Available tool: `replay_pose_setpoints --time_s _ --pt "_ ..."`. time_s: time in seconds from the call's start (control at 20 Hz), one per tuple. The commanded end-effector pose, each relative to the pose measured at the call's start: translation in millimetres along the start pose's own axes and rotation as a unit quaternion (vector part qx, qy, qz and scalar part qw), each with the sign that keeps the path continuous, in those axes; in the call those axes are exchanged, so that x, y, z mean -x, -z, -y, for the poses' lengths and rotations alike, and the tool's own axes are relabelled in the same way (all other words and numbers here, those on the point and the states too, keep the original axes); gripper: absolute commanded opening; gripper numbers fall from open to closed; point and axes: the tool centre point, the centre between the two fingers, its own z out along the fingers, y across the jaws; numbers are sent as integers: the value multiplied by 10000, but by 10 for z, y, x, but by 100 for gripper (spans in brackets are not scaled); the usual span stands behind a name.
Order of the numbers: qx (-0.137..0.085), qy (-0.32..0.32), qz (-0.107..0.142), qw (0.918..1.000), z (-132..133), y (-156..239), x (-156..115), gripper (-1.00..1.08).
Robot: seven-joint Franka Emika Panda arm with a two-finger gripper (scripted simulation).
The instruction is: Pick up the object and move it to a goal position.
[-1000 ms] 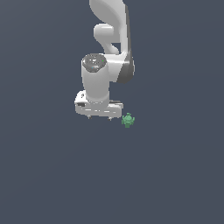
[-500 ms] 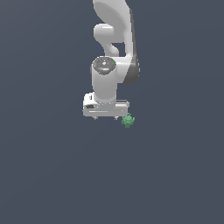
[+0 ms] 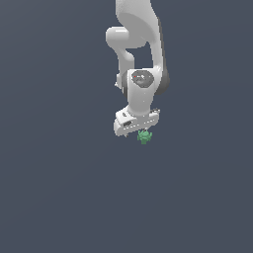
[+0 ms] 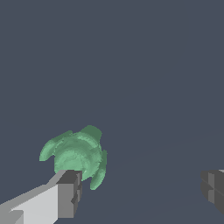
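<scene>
- Hovering with my gripper (image 4: 140, 188) open, fingers wide apart, nothing held.
- My green object (image 4: 78, 154) lies just beyond one fingertip (image 4: 69, 192), outside the gap, not between the fingers.
- My other finger is cut off at the wrist view's edge.
- From the exterior view, my hand hides the fingers; the object (image 3: 144, 137) peeks out just below.

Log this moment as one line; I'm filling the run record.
phase: approach | gripper: open, above green object | object: near one finger, not centred between them, not grasped | goal: not visible
</scene>
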Motion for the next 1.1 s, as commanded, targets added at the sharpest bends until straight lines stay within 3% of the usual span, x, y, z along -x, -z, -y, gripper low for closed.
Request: replay_pose_setpoints --time_s 0.0,0.45,1.05 --pt "-13 422 -30 9991 199 -73 24 100" --pt "-43 1237 -87 9923 589 -208 95 100" --pt "-46 1273 -89 9918 612 -422 103 100"
